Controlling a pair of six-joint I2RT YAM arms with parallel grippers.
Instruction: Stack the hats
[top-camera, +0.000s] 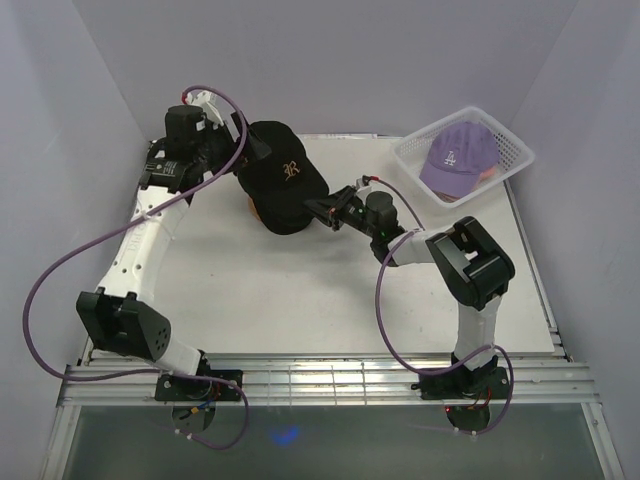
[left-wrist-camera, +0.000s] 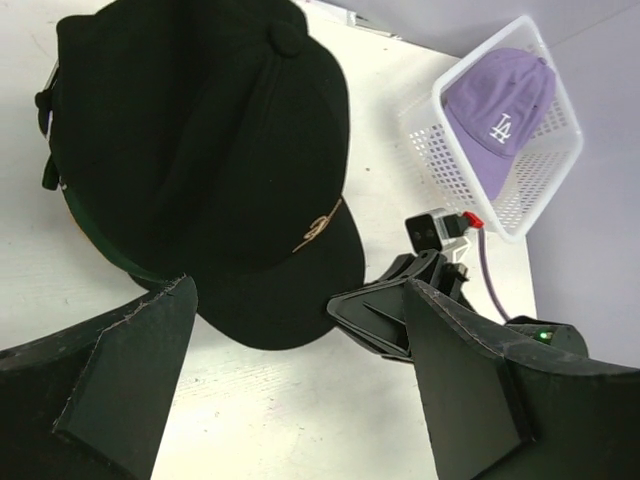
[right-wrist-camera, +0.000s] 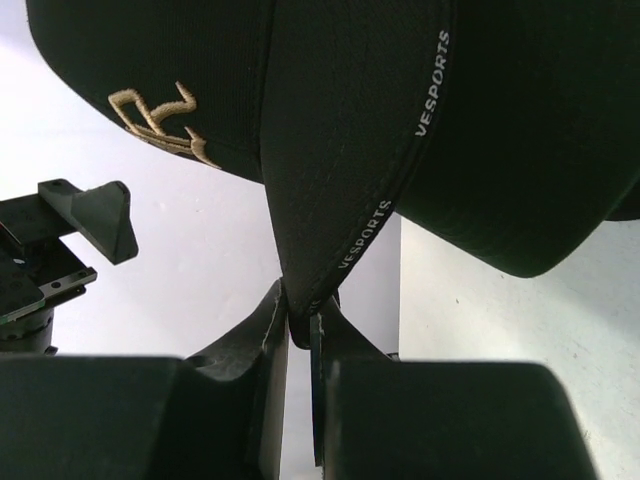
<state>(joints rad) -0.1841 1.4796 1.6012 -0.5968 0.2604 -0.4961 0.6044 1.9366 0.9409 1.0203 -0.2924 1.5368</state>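
Note:
A black cap with a gold logo (top-camera: 283, 178) sits on top of a pile at the back middle of the table. It also shows in the left wrist view (left-wrist-camera: 210, 150) and the right wrist view (right-wrist-camera: 330, 120). A dark green edge (left-wrist-camera: 108, 250) shows under it. My right gripper (right-wrist-camera: 298, 312) is shut on the tip of the black cap's brim, and it also shows in the top view (top-camera: 320, 208). My left gripper (left-wrist-camera: 300, 335) is open and empty, just above and behind the cap (top-camera: 228, 148). A lavender cap (top-camera: 458, 160) lies in the basket.
The white mesh basket (top-camera: 412, 152) stands at the back right corner, and it also shows in the left wrist view (left-wrist-camera: 440, 165). A bit of an orange cap (top-camera: 254, 209) shows under the pile. Purple cables loop from both arms.

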